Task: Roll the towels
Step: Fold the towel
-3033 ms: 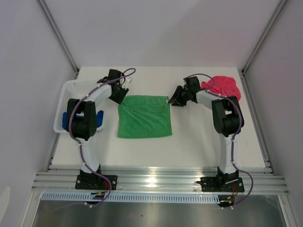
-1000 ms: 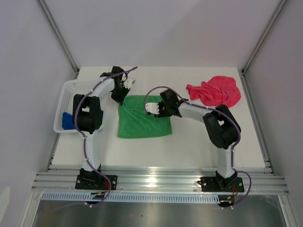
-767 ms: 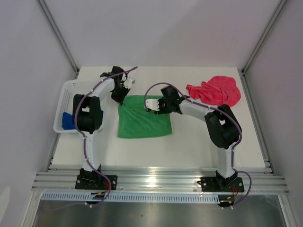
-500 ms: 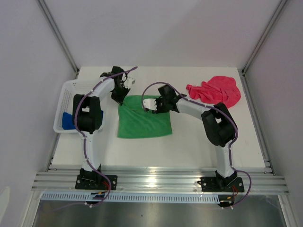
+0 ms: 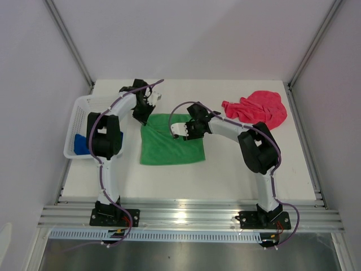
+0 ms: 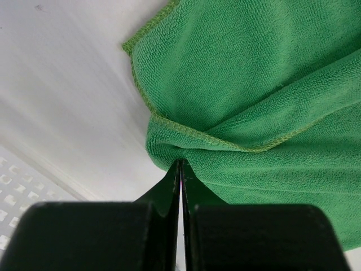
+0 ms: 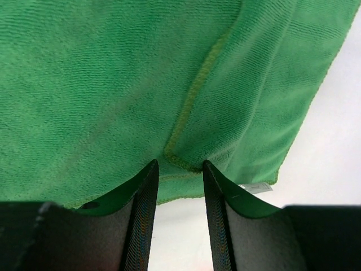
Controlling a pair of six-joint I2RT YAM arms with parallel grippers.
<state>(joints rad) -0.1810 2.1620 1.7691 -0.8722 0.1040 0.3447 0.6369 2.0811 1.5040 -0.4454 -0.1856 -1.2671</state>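
The green towel [image 5: 169, 148] lies flat mid-table, its far edge partly folded over. My left gripper [image 5: 142, 117] is at the towel's far-left corner. In the left wrist view the left gripper [image 6: 180, 164] is shut on a bunched fold of the green towel [image 6: 254, 84]. My right gripper [image 5: 179, 131] rests on the right part of the towel. In the right wrist view the right gripper [image 7: 179, 165] stands open, with the folded-over corner of the green towel [image 7: 84, 84] at its tips. The pink-red towel [image 5: 256, 110] lies crumpled at the far right. The blue towel [image 5: 80, 144] sits in the basket.
A white mesh basket [image 5: 76, 113] stands at the table's left edge, beside the left arm. The green towel's white label [image 7: 252, 187] pokes out at its edge. Grey walls close in the table on both sides and at the back.
The right arm has swung left from the green towel's far-right corner onto its right part, and shifted slightly in the last second. The left gripper has stayed at the far-left corner.
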